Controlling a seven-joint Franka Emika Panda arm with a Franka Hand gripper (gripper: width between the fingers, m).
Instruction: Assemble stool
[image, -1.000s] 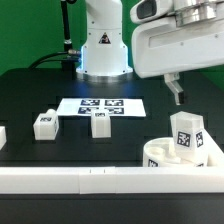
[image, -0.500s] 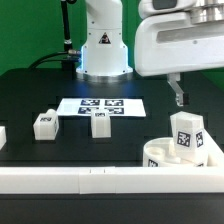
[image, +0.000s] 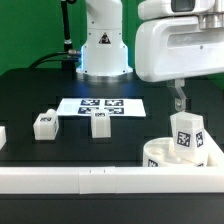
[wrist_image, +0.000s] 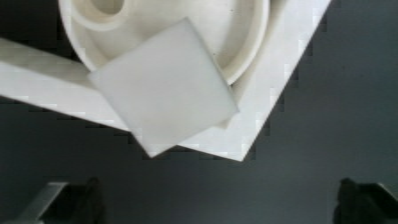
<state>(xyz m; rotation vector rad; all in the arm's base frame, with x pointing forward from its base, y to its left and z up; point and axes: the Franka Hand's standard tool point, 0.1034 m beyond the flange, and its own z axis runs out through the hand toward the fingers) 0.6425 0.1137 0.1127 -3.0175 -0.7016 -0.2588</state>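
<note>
The round white seat (image: 158, 154) lies at the exterior view's right, in the corner of the white rails. One leg block (image: 186, 134) with a tag stands upright in it. In the wrist view the seat (wrist_image: 196, 25) and that leg's plain top face (wrist_image: 169, 95) show ahead of the jaws. My gripper (image: 180, 99) hangs just above and behind this leg, open and empty, its dark fingertips wide apart in the wrist view (wrist_image: 217, 200). Two more legs stand on the table, one at the left (image: 44, 123) and one in the middle (image: 99, 123).
The marker board (image: 125, 104) lies flat behind the two loose legs. A long white rail (image: 80, 178) runs along the front edge and meets another rail beside the seat (wrist_image: 267, 120). The robot's base (image: 100, 50) stands at the back.
My gripper has moved a little lower, closer over the leg standing in the seat. The parts have not moved.
</note>
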